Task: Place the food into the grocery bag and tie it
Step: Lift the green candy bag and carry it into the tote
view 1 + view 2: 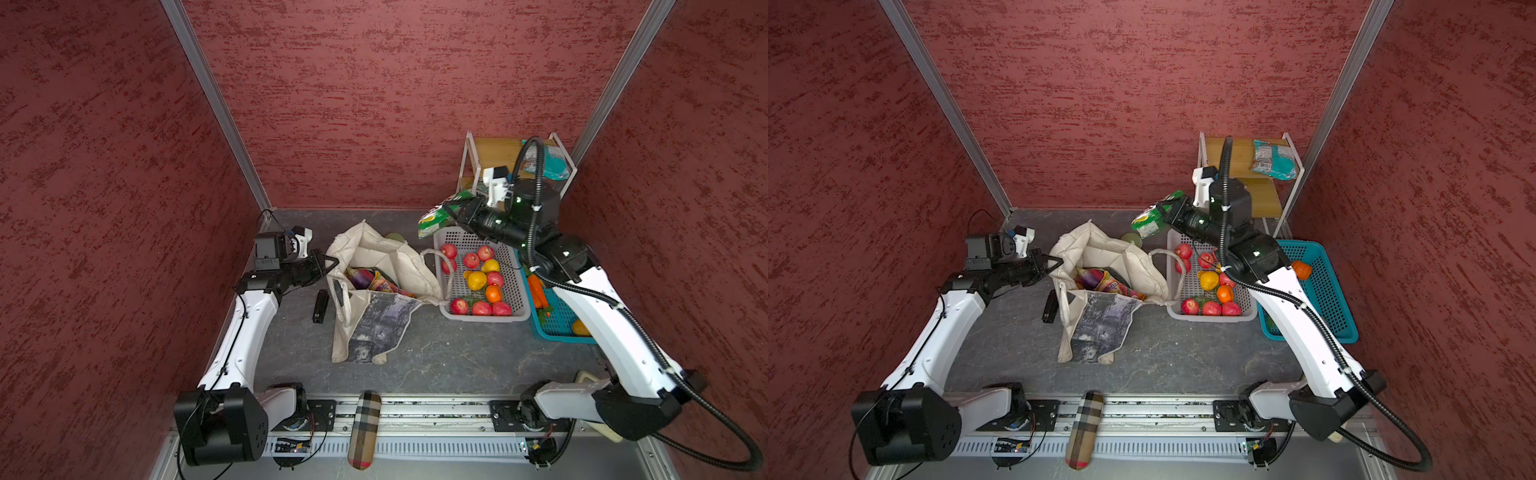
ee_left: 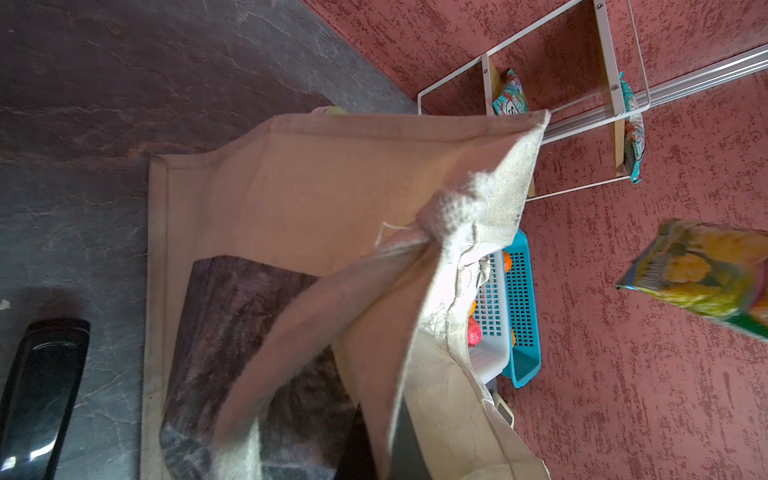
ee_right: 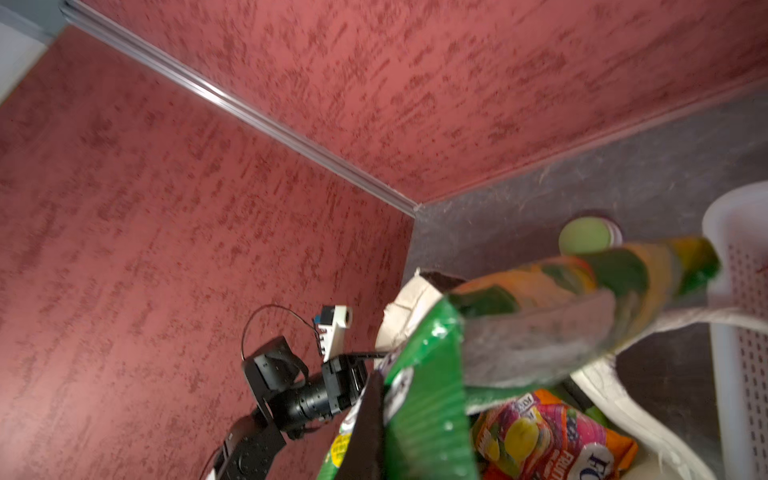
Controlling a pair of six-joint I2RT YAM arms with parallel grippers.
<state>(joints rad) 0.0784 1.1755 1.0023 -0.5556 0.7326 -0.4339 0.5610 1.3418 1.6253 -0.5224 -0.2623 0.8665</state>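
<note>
The cream grocery bag (image 1: 390,257) (image 1: 1113,253) stands slumped and open at mid-table, its grey-black print facing front. Colourful snack packets (image 1: 374,280) (image 3: 548,432) lie inside it. My left gripper (image 1: 328,264) (image 1: 1054,262) is shut on the bag's left rim, and the cloth (image 2: 316,178) drapes over its jaws in the left wrist view. My right gripper (image 1: 461,208) (image 1: 1173,208) is shut on a glossy green snack packet (image 1: 438,218) (image 2: 706,274) (image 3: 428,374). It holds the packet in the air over the back corner of the white basket, just right of the bag's mouth.
A white basket (image 1: 486,318) of red, yellow and orange fruit stands right of the bag, with a blue basket (image 1: 561,316) beyond it. A wire shelf rack (image 1: 473,166) with a teal packet (image 1: 544,164) fills the back right corner. A black object (image 1: 321,306) lies left of the bag.
</note>
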